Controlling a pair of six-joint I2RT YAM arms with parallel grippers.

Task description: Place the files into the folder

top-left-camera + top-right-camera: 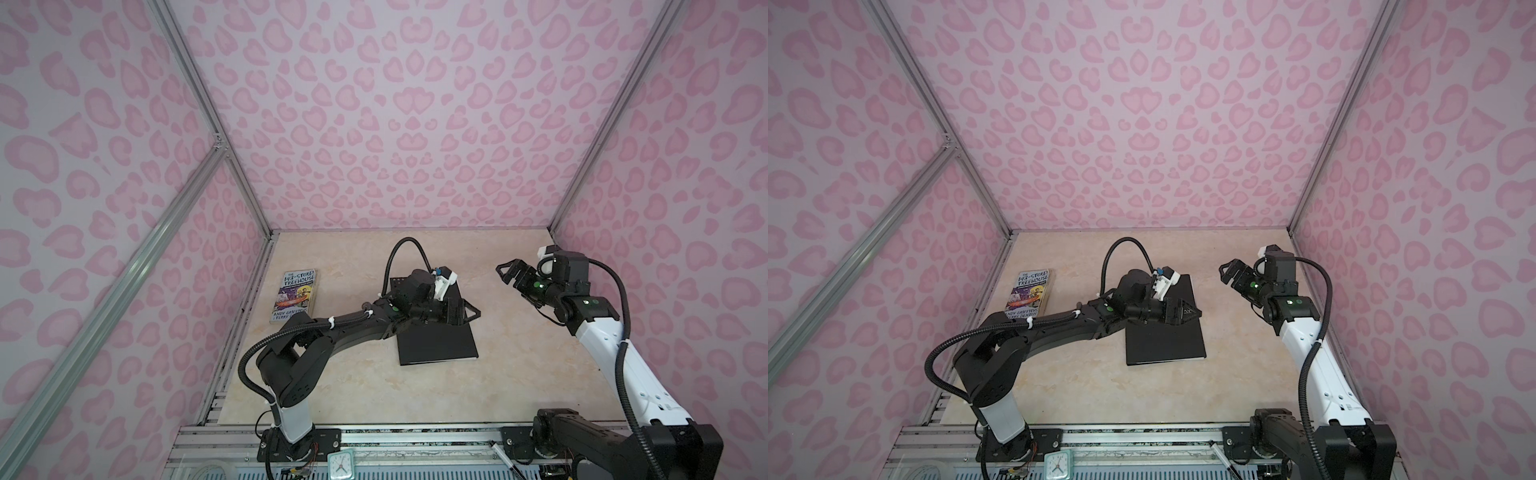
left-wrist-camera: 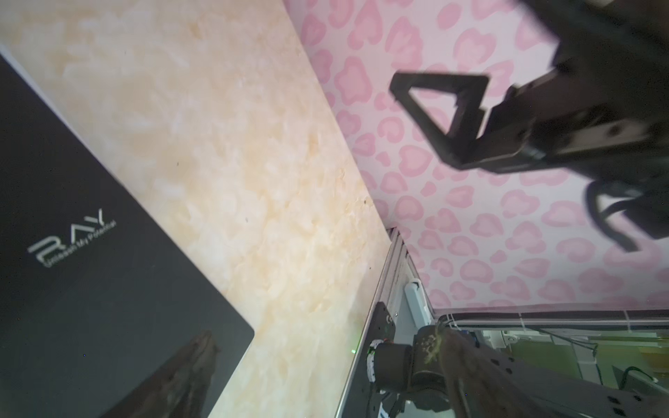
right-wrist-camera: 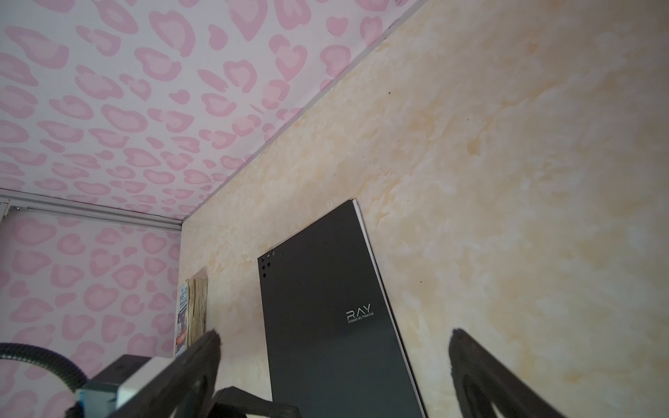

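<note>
The black folder [image 1: 436,345] [image 1: 1163,340] lies closed and flat in the middle of the table, its pale logo up [image 2: 90,289] [image 3: 325,325]. Of the files [image 3: 384,296] only a thin white edge shows, sticking out along one long side of the folder. My left gripper [image 1: 467,311] [image 1: 1183,311] [image 2: 324,331] hovers well up in the air by the folder's near right part, open and holding nothing. My right gripper [image 1: 505,274] [image 1: 1225,270] [image 3: 335,334] hangs in the air to the right of the folder, pointing toward it, open and holding nothing.
A colourful paperback book [image 1: 297,295] [image 1: 1030,295] lies near the left wall. A small clock [image 1: 340,465] stands on the metal rail at the front. Pink patterned walls close the table on three sides.
</note>
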